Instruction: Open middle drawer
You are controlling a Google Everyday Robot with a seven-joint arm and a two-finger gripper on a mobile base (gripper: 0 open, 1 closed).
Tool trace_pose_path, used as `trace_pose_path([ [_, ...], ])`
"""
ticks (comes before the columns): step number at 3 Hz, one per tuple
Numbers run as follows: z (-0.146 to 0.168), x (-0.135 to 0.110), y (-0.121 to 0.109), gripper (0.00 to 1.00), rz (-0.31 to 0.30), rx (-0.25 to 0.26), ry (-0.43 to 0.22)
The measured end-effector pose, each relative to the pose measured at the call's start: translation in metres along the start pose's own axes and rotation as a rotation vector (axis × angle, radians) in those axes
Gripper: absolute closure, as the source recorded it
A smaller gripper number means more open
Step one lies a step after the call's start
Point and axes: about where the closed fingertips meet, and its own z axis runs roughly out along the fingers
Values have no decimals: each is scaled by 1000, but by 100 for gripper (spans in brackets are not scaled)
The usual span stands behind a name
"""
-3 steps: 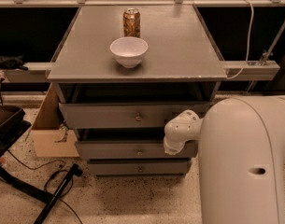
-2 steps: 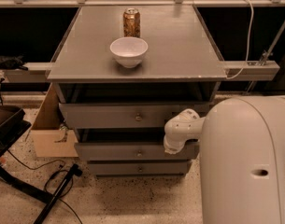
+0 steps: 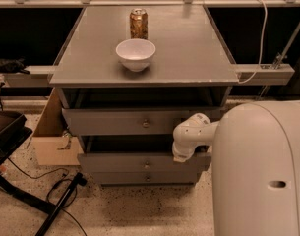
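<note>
1. Reaching out from the robot's white body [image 3: 260,171], the arm ends in the tool [image 3: 181,155]. It sits against the top edge of the middle drawer [image 3: 115,162], right of centre. It is closed, but whether it has hold of anything thin cannot be told.
2. The middle drawer is the central one of three grey fronts under the desk [image 3: 189,58], and its long axis runs left to right. Its small round knob [image 3: 146,164] lies to the left of the tool in view and slightly lower, near but apart. Any pull would likely have to run straight out toward the camera, square to that front.
3. A dark gap shows above this front, so it seems to stand a little way out already. Its inside is hidden.
4. The top drawer [image 3: 105,122] above also juts forward, and its inside is dark.
5. Farther back on the desk, a white bowl [image 3: 135,53] looks empty. A can [image 3: 138,23] stands upright just behind it.
</note>
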Motion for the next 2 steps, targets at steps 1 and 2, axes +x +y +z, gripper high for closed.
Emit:
trace_pose_path([
  [1, -6, 8, 14, 100, 4, -49, 7],
  [2, -8, 10, 17, 100, 4, -61, 8],
])
